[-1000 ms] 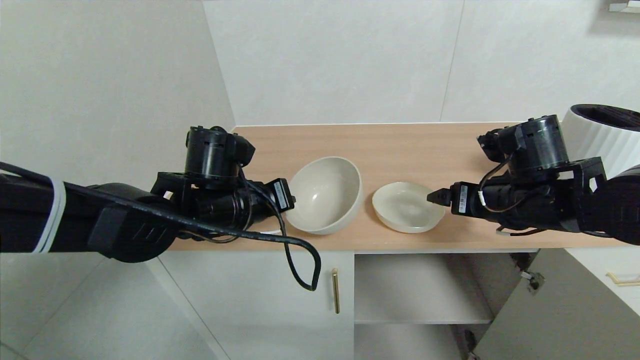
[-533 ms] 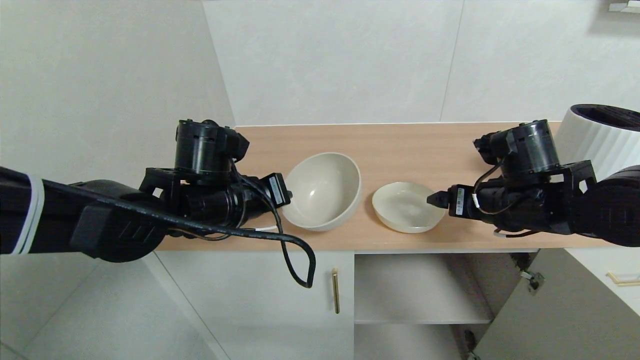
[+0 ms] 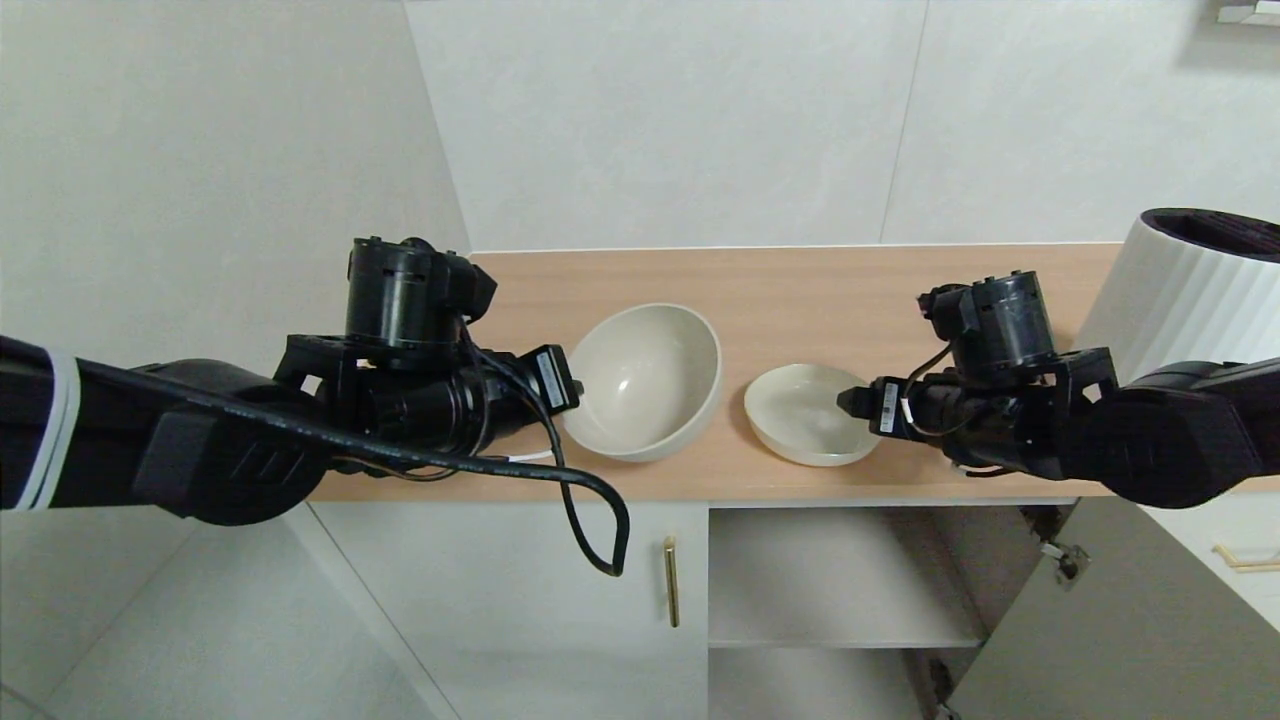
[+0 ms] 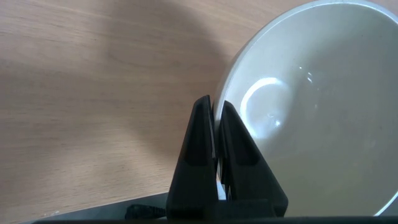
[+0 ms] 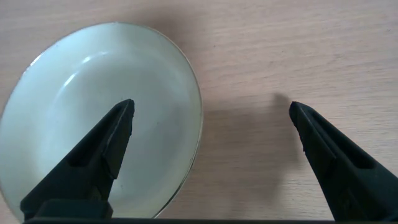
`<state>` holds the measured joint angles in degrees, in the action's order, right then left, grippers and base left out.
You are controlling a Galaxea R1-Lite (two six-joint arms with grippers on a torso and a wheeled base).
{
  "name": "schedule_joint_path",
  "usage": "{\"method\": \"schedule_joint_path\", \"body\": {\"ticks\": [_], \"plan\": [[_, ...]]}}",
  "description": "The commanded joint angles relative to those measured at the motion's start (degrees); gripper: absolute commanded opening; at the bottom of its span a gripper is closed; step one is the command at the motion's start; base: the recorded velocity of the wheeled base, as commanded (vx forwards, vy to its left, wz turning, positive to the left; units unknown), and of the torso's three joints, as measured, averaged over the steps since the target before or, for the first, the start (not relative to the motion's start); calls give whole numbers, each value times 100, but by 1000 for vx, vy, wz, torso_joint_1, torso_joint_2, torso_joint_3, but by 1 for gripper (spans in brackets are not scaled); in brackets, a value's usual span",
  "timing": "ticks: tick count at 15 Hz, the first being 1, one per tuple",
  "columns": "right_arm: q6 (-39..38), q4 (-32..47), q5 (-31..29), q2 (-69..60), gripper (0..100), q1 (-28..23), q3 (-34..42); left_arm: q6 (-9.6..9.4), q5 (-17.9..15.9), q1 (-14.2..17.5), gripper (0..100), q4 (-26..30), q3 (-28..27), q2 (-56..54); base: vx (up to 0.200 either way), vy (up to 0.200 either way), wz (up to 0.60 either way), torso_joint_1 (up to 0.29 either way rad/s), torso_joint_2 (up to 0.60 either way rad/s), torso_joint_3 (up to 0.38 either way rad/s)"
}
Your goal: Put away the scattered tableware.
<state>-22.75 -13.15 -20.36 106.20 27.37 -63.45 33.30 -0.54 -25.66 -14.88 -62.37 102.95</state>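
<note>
A large cream bowl (image 3: 648,382) is tilted up off the wooden counter (image 3: 800,290), with my left gripper (image 3: 572,382) shut on its left rim. In the left wrist view the two fingers (image 4: 214,134) pinch the bowl (image 4: 311,106) at its rim. A small shallow cream dish (image 3: 808,413) lies flat to its right. My right gripper (image 3: 850,400) stands open over the dish's right edge; in the right wrist view its fingers (image 5: 118,134) spread wide, one over the dish (image 5: 99,118) and one over bare wood.
A white ribbed container (image 3: 1190,280) stands at the counter's right end. Below the counter an open cupboard (image 3: 830,580) shows a shelf, its door (image 3: 1100,620) swung out right. A closed door with a brass handle (image 3: 671,581) is to the left. Walls meet behind the counter.
My left gripper has barely moved and still holds the large bowl tilted. My right arm has moved left and lower, bringing its open gripper over the small dish's edge.
</note>
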Motion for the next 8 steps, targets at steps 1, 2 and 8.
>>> {"method": "schedule_joint_path", "body": {"ticks": [1, 2, 8], "plan": [[-2, -3, -3, 49, 100, 5, 8, 1, 1, 0, 0, 3, 5, -21, 0, 0, 0, 0, 0, 0], [-2, -3, -3, 49, 100, 5, 8, 1, 1, 0, 0, 3, -4, -21, 0, 0, 0, 0, 0, 0], [-10, -3, -3, 23, 0, 5, 17, -8, 1, 0, 0, 3, 5, -29, 0, 0, 0, 0, 0, 0]]}}
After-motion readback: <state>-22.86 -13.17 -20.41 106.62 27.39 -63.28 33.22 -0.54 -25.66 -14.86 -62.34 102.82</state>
